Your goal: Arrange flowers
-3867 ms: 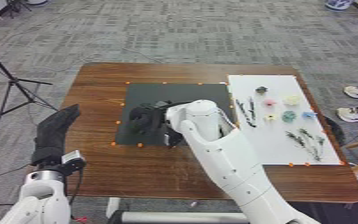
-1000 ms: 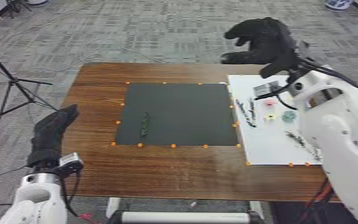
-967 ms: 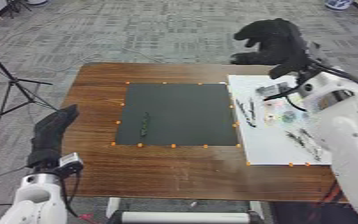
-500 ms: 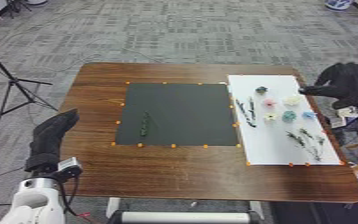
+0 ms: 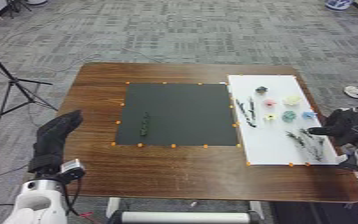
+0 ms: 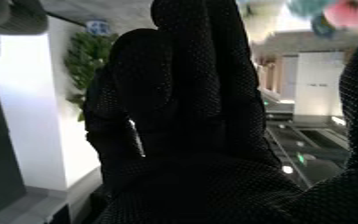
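Beside the table's right edge, my right hand is open next to the white board, its fingertips near the green sprigs. In the right wrist view, my right hand has relaxed fingers and holds nothing. My left hand is open at the table's left side. A dark green stem lies on the left part of the black mat. The board bears dark twigs, a pink flower, a cream flower, a teal flower and a blue flower.
Small orange markers edge the mat and board. The brown wooden table extends in front of the mat. A black tripod stands on the floor at the left.
My right hand was over the mat, then rose away over the board and came down beside its right edge. The dark green stem now shows on the mat. My left hand has barely shifted.
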